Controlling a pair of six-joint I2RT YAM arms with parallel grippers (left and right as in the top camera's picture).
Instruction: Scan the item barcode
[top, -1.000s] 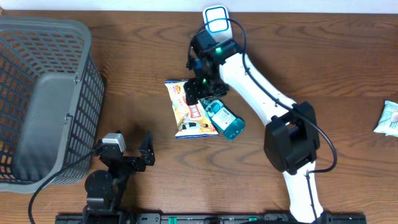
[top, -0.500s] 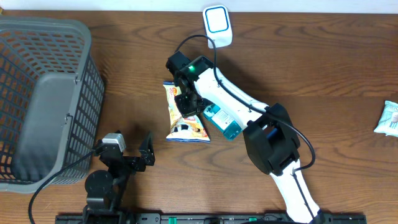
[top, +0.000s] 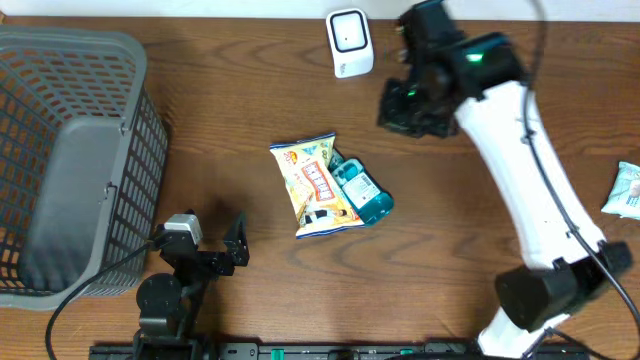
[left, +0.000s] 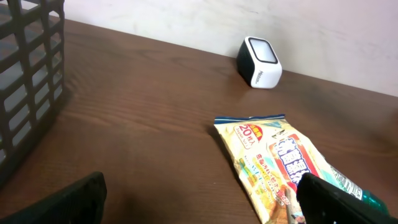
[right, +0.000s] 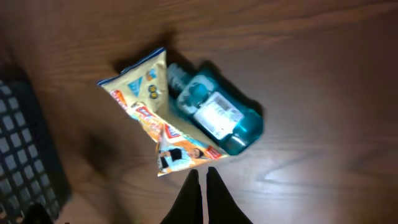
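A yellow snack bag (top: 315, 185) lies flat mid-table, its right edge overlapping a blue bottle (top: 364, 195). The white barcode scanner (top: 348, 42) stands at the far edge. My right gripper (top: 400, 108) hangs high, right of the scanner and apart from both items. In the right wrist view its fingers (right: 191, 193) are shut with nothing between them, the bag (right: 155, 118) and bottle (right: 214, 112) well below. My left gripper (top: 215, 250) rests open near the front edge. Its wrist view shows the bag (left: 280, 168), the bottle (left: 354, 190) and the scanner (left: 259, 62).
A grey mesh basket (top: 70, 160) fills the left side, its wall showing in the left wrist view (left: 28, 74). A pale packet (top: 625, 190) lies at the table's right edge.
My right arm has swung from over the snack bag up and off to the right, and its jaws closed empty. The bag was nudged and now lies turned beside the bottle. The left arm stayed put.
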